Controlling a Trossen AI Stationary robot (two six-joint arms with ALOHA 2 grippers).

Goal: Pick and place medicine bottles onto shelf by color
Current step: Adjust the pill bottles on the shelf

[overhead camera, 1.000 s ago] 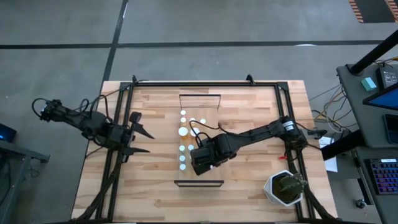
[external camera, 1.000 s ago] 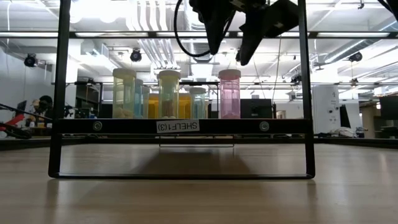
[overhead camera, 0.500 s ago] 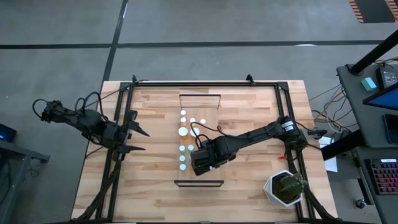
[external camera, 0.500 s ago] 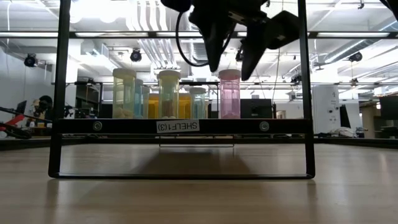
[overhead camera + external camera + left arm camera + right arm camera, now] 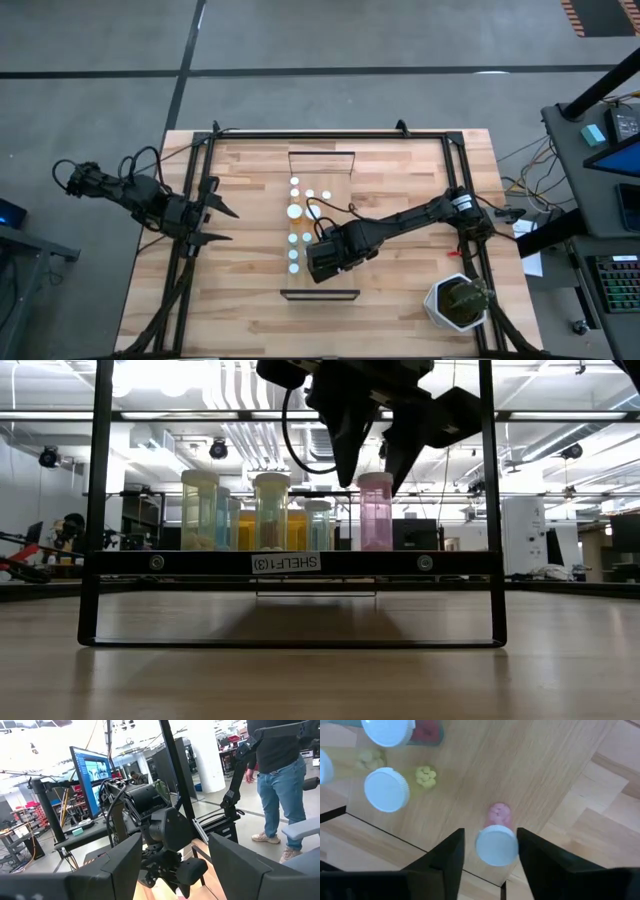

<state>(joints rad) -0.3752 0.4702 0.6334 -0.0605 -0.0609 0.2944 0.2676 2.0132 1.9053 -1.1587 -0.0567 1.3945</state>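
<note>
Several medicine bottles with white caps (image 5: 294, 211) stand upright on the shelf (image 5: 340, 225), a light-wood plank with dark rails at its ends (image 5: 285, 562). A pink bottle (image 5: 376, 515) stands apart from the row, and my right gripper (image 5: 490, 862) points steeply down over it. That gripper is open, one finger on each side of the bottle's white cap (image 5: 496, 846); a narrow gap shows on one side. My left gripper (image 5: 215, 225) waits open near the table's left edge, holding nothing.
Yellow, greenish, blue and orange bottles (image 5: 271, 510) stand in a row beside the pink one; two more caps (image 5: 386, 789) lie close by. A potted plant (image 5: 458, 303) sits at the near right corner. A person (image 5: 277, 770) stands beyond the table.
My right gripper has sunk toward the pink bottle, its fingers now reaching down on either side of the cap instead of hanging above it.
</note>
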